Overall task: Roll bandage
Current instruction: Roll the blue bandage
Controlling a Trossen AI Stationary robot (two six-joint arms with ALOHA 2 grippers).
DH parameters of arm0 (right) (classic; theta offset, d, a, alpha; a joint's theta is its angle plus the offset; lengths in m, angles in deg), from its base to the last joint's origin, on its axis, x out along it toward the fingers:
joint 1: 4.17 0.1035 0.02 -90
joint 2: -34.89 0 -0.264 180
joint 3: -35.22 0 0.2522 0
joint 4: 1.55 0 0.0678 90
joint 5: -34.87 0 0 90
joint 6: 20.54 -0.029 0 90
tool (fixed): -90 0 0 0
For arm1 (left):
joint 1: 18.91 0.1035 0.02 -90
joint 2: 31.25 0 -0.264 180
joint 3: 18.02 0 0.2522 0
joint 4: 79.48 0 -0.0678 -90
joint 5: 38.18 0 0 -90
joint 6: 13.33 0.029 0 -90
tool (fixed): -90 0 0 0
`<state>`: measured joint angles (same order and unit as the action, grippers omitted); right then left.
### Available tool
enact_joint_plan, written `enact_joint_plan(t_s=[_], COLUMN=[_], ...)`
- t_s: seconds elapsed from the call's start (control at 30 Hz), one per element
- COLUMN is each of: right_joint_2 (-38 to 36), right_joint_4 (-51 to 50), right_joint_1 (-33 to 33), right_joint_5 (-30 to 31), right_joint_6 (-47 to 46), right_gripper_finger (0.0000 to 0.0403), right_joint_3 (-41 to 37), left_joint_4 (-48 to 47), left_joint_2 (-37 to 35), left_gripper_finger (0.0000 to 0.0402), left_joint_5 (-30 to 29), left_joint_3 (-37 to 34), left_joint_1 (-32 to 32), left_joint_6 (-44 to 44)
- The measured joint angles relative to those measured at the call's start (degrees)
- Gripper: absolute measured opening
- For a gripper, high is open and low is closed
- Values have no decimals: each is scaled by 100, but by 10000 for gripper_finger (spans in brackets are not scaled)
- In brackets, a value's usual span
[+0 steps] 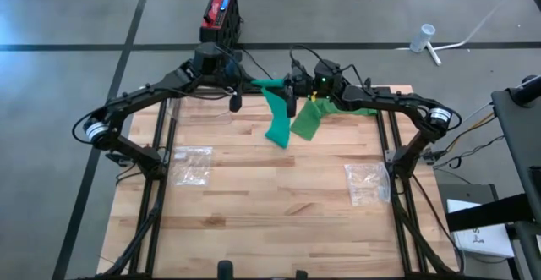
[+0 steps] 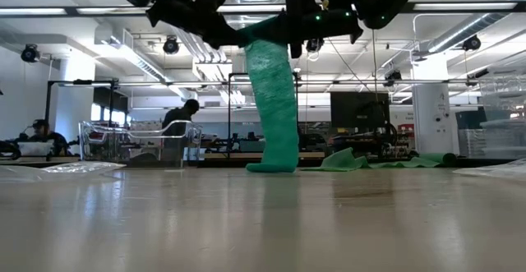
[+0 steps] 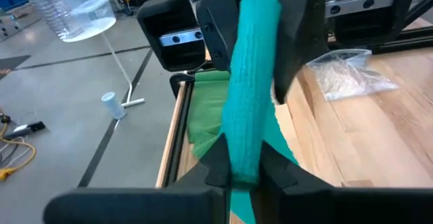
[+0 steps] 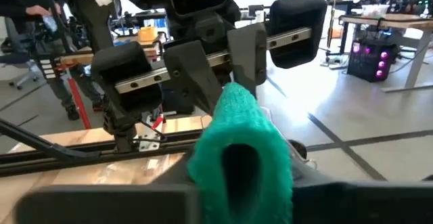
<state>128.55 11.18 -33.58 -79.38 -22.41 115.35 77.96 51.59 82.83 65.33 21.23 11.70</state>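
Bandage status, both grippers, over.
Left gripper shut on the bandage, right gripper opening around it, both raised at the far edge. Its tail hangs to the table. Nothing in the way.

**Green roll between two grippers**

A fuzzy teal-green bandage roll, its hollow end facing the camera, sits between the right gripper's opening fingers. Opposite, the left gripper holds its far end above the light wooden table.

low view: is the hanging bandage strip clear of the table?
No. The green bandage hangs down from the claws overhead, and its lower end is folded flat on the wooden table.
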Motion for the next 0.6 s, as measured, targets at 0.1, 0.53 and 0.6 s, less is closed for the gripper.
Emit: enact_joint_plan(t_s=[0.1,0.53,0.6], right_joint_2=[-122,-309,-299], right_joint_4=[-34,-237,-355], right_joint_1=[2,4,4], right_joint_5=[-132,-140,-138], right_joint_6=[128,297,301], right_gripper_finger=[115,152,148], right_joint_3=[0,0,0], left_joint_4=[43,15,56], left_joint_2=[-23,-27,-27], left_gripper_finger=[25,12,10], left_joint_5=[0,-32,84], left_joint_3=[2,2,2], left_joint_1=[0,-13,-11], left_joint_6=[0,-67,-145])
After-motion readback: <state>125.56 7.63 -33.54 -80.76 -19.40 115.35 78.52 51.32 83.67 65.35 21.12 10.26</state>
